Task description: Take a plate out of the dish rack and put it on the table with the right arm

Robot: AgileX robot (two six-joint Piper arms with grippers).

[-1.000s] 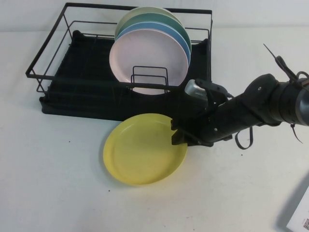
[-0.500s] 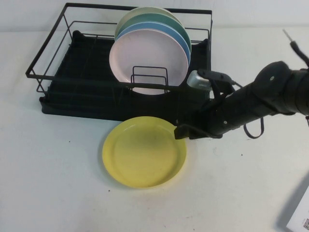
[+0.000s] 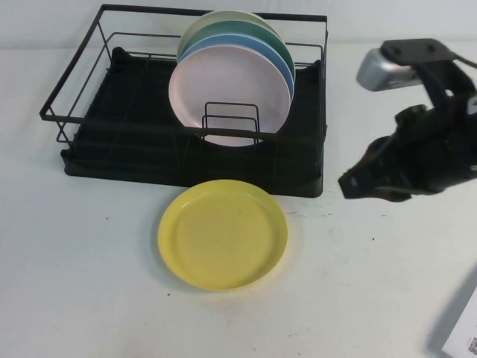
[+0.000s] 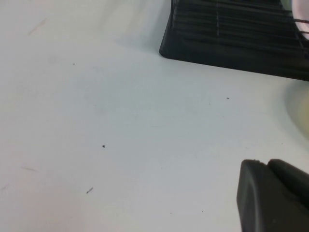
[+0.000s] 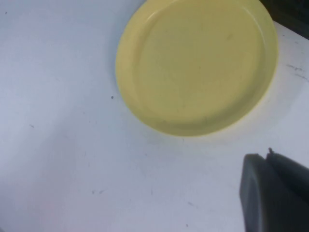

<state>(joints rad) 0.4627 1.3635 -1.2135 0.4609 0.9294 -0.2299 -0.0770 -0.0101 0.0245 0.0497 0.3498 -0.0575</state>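
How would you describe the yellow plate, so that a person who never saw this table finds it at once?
Find the black dish rack on the white table. The yellow plate lies flat on the table just in front of it, left of the right gripper. The other plates stand upright in the rack.

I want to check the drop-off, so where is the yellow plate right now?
In the high view the yellow plate lies flat on the white table, just in front of the black dish rack, with the right gripper off to its right, not touching it.

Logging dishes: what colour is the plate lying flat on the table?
Plain yellow plate; the right wrist view shows it best.
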